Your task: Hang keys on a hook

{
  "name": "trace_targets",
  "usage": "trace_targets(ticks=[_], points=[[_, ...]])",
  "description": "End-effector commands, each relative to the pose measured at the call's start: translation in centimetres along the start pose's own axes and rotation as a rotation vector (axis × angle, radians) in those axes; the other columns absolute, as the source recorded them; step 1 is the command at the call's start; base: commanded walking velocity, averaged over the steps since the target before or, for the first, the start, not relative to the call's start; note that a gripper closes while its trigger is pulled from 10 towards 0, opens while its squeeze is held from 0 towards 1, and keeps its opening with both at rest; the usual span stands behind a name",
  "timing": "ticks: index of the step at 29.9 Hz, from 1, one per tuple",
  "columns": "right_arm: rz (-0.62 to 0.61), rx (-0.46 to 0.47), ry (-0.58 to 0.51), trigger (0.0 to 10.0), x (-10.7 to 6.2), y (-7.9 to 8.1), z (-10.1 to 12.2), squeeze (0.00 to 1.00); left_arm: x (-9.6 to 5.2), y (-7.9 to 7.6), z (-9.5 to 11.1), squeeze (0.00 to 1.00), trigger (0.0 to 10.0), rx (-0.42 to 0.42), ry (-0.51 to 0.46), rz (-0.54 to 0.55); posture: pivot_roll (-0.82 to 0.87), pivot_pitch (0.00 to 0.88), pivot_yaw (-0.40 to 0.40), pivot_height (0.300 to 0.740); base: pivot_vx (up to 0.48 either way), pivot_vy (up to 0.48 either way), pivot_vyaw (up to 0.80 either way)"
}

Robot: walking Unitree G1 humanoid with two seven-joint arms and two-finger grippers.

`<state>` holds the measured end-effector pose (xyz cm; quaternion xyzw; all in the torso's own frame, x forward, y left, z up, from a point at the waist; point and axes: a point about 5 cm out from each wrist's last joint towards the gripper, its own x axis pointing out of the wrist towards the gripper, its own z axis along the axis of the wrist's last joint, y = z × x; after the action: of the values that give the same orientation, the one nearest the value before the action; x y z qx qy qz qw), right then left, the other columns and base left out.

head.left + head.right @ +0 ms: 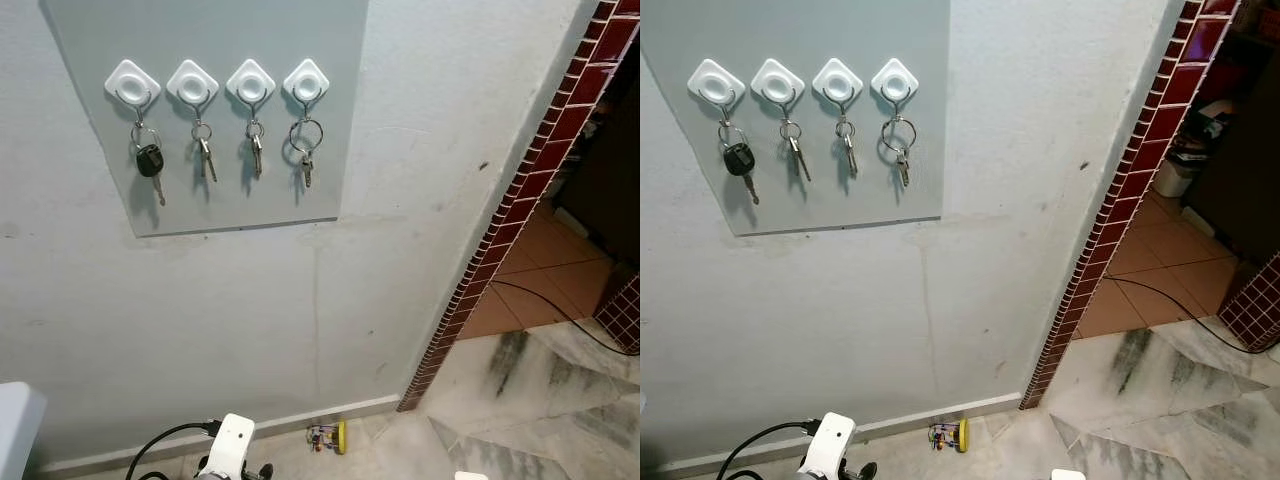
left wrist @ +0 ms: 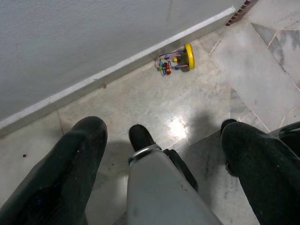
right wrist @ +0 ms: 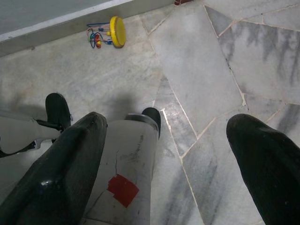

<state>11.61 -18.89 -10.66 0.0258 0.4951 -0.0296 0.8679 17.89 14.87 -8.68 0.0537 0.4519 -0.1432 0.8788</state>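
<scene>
Left eye view: four sets of keys (image 1: 150, 158) hang on white hooks (image 1: 132, 82), well above our fingers. Both the left gripper (image 2: 164, 159) and the right gripper (image 3: 164, 159) have their fingers spread, empty, over floor (image 3: 197, 70); perhaps a toy (image 2: 177, 58) beyond.

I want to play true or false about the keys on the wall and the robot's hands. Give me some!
1. Four white hooks each hold keys. True.
2. The key with the black fob hangs on the rightmost hook. False: leftmost.
3. A little yellow toy lies on the floor by the wall. True.
4. The left gripper grips a key. False: it is open, empty, down over the floor.
5. The right gripper is open. True.
</scene>
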Motion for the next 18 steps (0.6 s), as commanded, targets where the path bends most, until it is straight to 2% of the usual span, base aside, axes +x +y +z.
trace_targets(ticks=[1,9,18], points=[[0.000,-0.010,0.053,10.0,-0.24,0.22,-1.29,0.00,-0.08,0.03,-0.40,0.00,10.0,0.013,0.014,0.008,-0.01,0.000,-0.008,0.740,0.000,0.000,0.00],[-0.005,-0.018,0.067,10.0,-0.36,0.03,-1.66,0.00,-0.02,0.24,0.05,0.00,10.0,0.022,0.004,0.009,-0.01,0.000,-0.007,0.740,0.000,0.000,0.00],[-0.007,-0.014,0.083,10.0,-0.50,-0.01,-2.16,0.00,0.02,0.44,0.28,0.00,10.0,0.014,0.007,0.015,-0.02,0.000,-0.006,0.740,0.000,-0.396,0.00]])
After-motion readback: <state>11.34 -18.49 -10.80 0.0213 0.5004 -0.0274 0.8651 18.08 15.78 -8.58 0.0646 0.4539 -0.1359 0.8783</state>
